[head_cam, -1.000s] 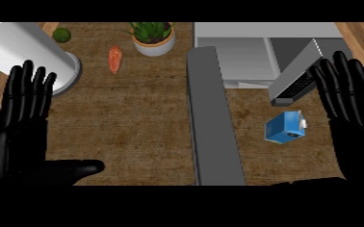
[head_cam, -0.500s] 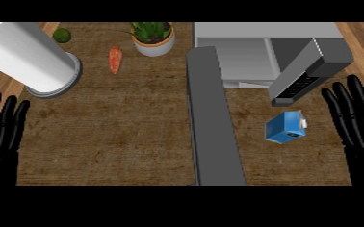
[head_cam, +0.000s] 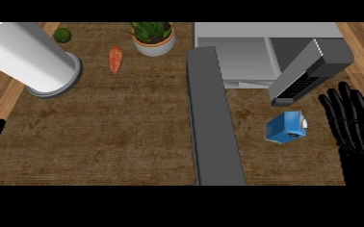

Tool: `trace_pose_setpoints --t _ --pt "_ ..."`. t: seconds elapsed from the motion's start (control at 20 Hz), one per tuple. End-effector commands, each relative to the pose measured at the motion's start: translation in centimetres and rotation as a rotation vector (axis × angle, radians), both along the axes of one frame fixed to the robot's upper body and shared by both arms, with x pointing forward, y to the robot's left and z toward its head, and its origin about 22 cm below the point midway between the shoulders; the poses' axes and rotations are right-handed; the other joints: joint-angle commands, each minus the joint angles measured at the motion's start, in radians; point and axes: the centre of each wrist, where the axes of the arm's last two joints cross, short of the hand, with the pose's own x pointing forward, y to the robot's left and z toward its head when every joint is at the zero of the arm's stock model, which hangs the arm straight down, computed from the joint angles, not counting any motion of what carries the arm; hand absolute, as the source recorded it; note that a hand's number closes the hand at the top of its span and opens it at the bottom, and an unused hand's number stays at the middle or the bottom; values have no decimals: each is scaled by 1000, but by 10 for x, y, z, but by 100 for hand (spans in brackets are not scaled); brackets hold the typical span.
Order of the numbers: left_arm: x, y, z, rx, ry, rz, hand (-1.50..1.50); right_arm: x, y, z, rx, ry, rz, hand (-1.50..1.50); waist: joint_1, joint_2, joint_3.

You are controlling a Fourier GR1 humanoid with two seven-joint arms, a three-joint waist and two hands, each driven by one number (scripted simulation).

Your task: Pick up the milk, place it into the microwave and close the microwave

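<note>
- The milk (head_cam: pixel 285 129), a small blue carton, sits on the brown counter (head_cam: pixel 128 134) in the lower right part of the frame, to the right of the grey strip (head_cam: pixel 213 125) that runs from top to bottom through the middle.
- From up here the carton looks to be standing, so its long axis comes up toward the viewer. I cannot be sure of that from this angle.
- Its outline is turned at a slant to the counter's edges, with one corner toward the bottom of the frame. A small white cap shows on its right side, facing the right edge.
- The right hand (head_cam: pixel 346 120) is at the right edge, just beside the milk but apart from it. It is spread wide, with straight fingers pointing to the top of the frame, and it holds nothing.
- The left hand (head_cam: pixel 1 126) shows only as a dark sliver at the left edge, and I cannot tell its state.
- The microwave (head_cam: pixel 238 57) fills the upper right, with its pale inside showing.
- Its door (head_cam: pixel 309 72) stands open as the grey strip through the middle. The control panel's lower end is just above the milk, not touching it.
- In the upper left stand a big white cylinder (head_cam: pixel 35 60), a small green fruit (head_cam: pixel 62 34), a carrot (head_cam: pixel 115 59) lying lengthwise up the frame, and a potted plant (head_cam: pixel 153 38).
</note>
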Motion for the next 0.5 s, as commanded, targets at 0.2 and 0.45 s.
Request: trace_pose_setpoints --t 0.2,0.45 --pt "-14 14 6 -4 -5 -14 -150 24 -10 -42 -3 41 -42 -150 3 1 0" --pt "-25 19 -5 -3 -6 7 -150 16 -40 -77 36 92 -103 -150 0 1 0"
